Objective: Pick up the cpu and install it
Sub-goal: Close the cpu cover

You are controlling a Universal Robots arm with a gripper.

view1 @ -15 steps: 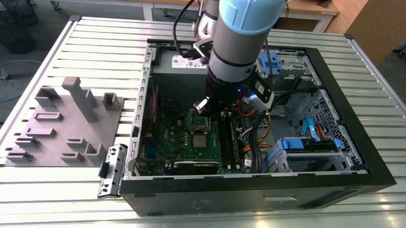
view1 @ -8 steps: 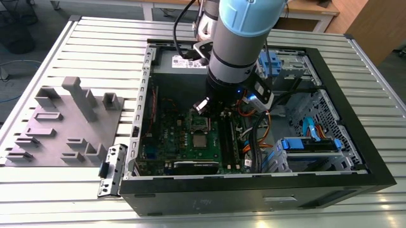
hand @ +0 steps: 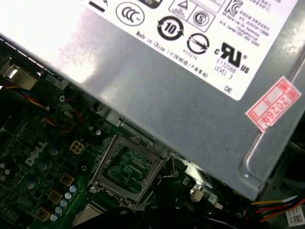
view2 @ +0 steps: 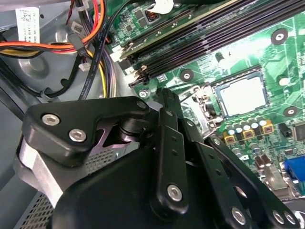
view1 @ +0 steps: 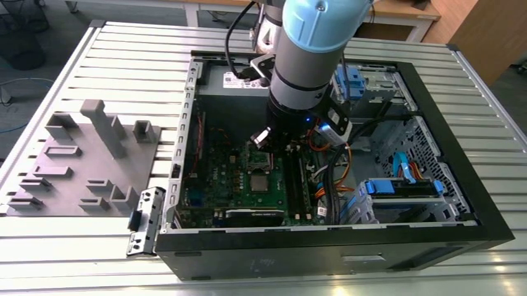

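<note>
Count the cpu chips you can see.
1. The cpu lies in its socket on the motherboard, beside the open metal frame. The arm covers part of the motherboard, so others could be hidden.

Exterior view high, looking down into open computer case (view1: 329, 253). Both wrist views close, sharing motherboard (view2: 252, 52) (hand: 47, 164).

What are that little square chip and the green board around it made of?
The cpu looks to have a metal top: matte silvery-grey, with a soft, even sheen. The motherboard seems a rigid board with a glossy green coating, probably fibreglass laminate; soldered parts stud it.
</note>
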